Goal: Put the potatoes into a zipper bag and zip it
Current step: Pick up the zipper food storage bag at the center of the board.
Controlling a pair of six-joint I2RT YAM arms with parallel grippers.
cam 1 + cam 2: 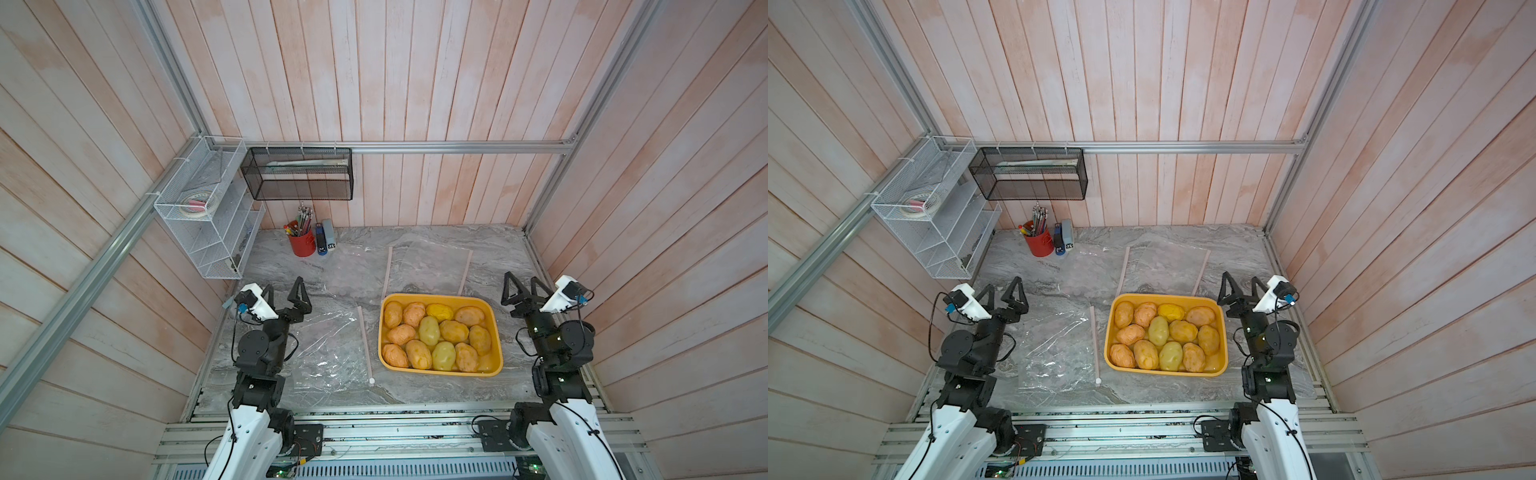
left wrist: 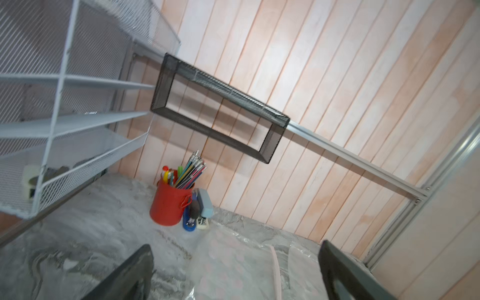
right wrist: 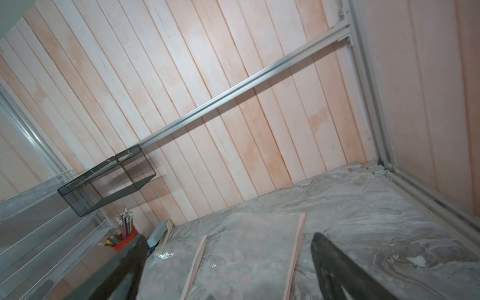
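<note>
Back-left corner of marble tabletop [image 1: 494, 253]: red pen cup [image 1: 302, 247] packed with pens, blue stapler [image 1: 321, 241] and grey block [image 1: 329, 233] just beside it. Above, on plank walls: white wire rack [image 1: 208, 216] holding a tape roll [image 1: 195, 204], black mesh basket [image 1: 299, 174] hung off aluminium rail [image 1: 457, 147]. Yellow tray [image 1: 440, 296] right of centre, toward the front.

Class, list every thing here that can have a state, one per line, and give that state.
left gripper, open, empty.
right gripper, open, empty.
potatoes, all lying in the yellow tray, none bagged.
near zipper bag, flat on the table beside the tray, empty; zip state unclear.
far zipper bags, flat behind the tray, empty.
red pen cup, upright, full.
</note>
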